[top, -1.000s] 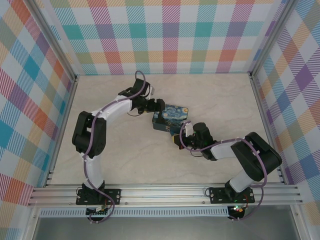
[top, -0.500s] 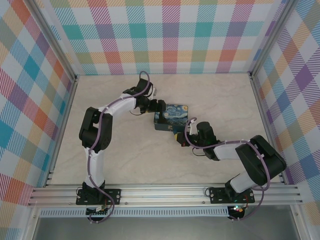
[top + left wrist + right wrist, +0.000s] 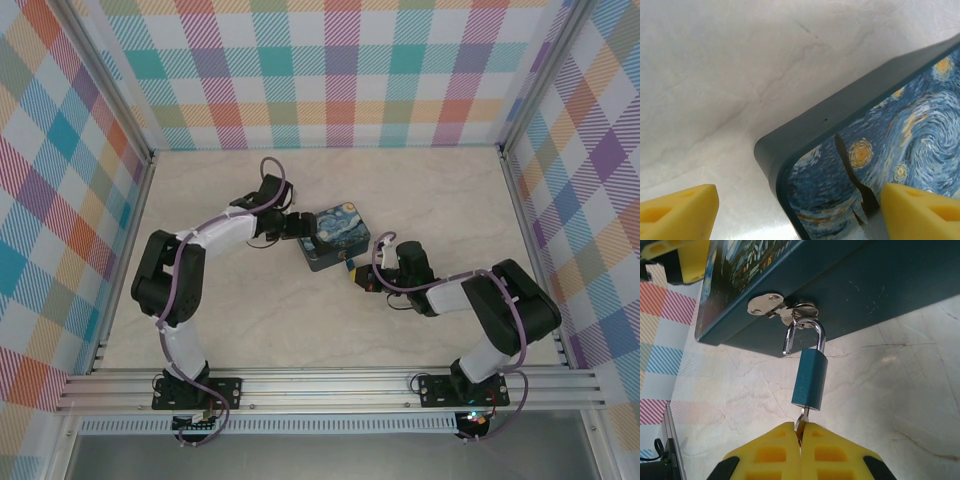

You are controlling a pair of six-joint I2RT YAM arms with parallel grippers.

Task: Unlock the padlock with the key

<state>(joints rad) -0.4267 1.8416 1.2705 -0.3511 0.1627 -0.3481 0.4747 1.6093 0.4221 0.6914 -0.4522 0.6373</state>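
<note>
Left gripper [image 3: 800, 205] first: its yellow fingers [image 3: 680, 212] stand wide apart, straddling a corner of the painted box [image 3: 880, 135]. One finger is clear of the box, with bare bench [image 3: 715, 75] showing between them, and the other sits over the lid. I read it as released, bracing at most, not clamping. From above, the box lies near the middle of the bench, askew to its edges, with this gripper at its left corner.

Moving right, the box's side wall facing my right arm carries a silvery hasp [image 3: 772, 305]. The padlock [image 3: 810, 380] is hooked through it by the shackle [image 3: 812, 330], and its teal body reaches out toward my right gripper [image 3: 800, 437]. One leg of the shackle seems to end free beside the body, so the lock may already be sprung, though I can't be sure from this angle. The key [image 3: 801, 421] is seated in the far end of the body. The right gripper is clenched on the key's head, pads pressed together around it.

I judge the padlock light and rigid but loose on the hasp, so it will tend to swivel with the key rather than resist it. The key is thin, smooth metal and could slip or bend if levered sideways. The flat head is the right place to hold it, turning strictly about the key's own axis. The box looks light enough to skid on this smooth bench, so I'd want the left fingers steadying it.
</note>
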